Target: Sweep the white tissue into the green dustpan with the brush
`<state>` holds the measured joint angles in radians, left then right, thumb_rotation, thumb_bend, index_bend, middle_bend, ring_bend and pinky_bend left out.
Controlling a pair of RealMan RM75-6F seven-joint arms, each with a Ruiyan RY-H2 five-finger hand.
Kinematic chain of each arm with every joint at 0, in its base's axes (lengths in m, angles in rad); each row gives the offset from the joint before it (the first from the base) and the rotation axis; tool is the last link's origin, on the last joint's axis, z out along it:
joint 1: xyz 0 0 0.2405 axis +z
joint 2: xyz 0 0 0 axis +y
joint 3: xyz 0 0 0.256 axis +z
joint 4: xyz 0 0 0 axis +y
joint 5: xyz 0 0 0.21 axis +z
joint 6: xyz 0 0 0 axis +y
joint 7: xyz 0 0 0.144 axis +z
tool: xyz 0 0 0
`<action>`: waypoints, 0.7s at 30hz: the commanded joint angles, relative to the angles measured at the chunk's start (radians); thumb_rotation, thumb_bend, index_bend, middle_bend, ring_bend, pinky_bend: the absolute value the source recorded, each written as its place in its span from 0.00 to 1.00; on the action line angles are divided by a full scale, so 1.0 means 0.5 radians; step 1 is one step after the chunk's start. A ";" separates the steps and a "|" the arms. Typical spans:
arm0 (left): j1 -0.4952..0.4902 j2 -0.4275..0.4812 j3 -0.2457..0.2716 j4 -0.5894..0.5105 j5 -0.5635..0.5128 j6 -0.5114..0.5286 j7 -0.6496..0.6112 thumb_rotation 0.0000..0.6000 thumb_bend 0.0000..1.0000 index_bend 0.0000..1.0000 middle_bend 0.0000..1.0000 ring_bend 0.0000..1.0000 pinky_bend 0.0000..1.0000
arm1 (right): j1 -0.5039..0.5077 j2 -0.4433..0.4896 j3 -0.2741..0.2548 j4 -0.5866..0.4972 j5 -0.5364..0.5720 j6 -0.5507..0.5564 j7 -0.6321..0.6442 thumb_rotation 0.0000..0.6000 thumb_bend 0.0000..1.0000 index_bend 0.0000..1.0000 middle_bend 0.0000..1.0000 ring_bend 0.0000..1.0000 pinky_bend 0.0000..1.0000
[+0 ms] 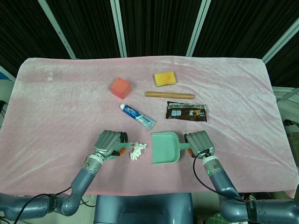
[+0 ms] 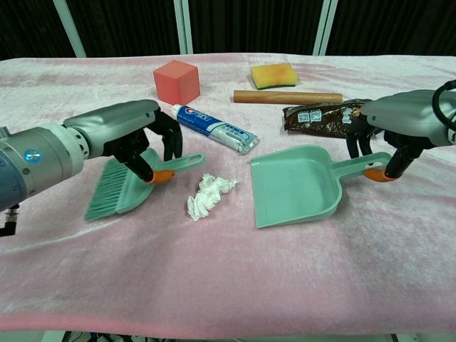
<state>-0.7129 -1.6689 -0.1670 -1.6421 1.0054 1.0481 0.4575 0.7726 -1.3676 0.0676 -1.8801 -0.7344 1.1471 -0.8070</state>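
The crumpled white tissue [image 1: 137, 150] [image 2: 209, 194] lies on the pink cloth between the brush and the dustpan. My left hand [image 1: 108, 143] [image 2: 135, 140] grips the green brush [image 2: 127, 184] by its handle, with the bristles at lower left, just left of the tissue. In the head view the hand hides most of the brush. The green dustpan [image 1: 165, 147] [image 2: 295, 183] sits right of the tissue with its open mouth toward the tissue. My right hand [image 1: 199, 140] [image 2: 393, 122] holds the dustpan's handle.
Behind the work area lie a toothpaste tube [image 1: 138, 116], a brown snack packet [image 1: 186, 111], a wooden stick [image 1: 169, 94], a red cube [image 1: 120, 87] and a yellow sponge [image 1: 165, 79]. The pink cloth's front edge [image 2: 228, 320] runs close below.
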 commanded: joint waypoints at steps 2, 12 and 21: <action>-0.025 -0.108 -0.069 0.009 -0.002 -0.042 -0.157 1.00 0.42 0.58 0.60 0.91 1.00 | 0.010 -0.002 0.005 -0.007 0.022 0.012 -0.014 1.00 0.47 0.69 0.66 0.89 0.96; -0.115 -0.407 -0.162 0.249 0.161 -0.044 -0.404 1.00 0.42 0.58 0.60 0.91 1.00 | 0.017 0.029 0.007 -0.011 0.045 0.012 -0.001 1.00 0.47 0.69 0.66 0.89 0.96; -0.228 -0.624 -0.249 0.486 0.325 -0.042 -0.570 1.00 0.42 0.58 0.60 0.91 1.00 | 0.024 0.060 0.007 -0.018 0.048 0.000 0.017 1.00 0.47 0.70 0.66 0.89 0.96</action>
<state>-0.8120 -1.9625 -0.2800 -1.4183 1.1517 1.0295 0.1879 0.7841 -1.3383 0.0714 -1.8883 -0.7101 1.1474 -0.7988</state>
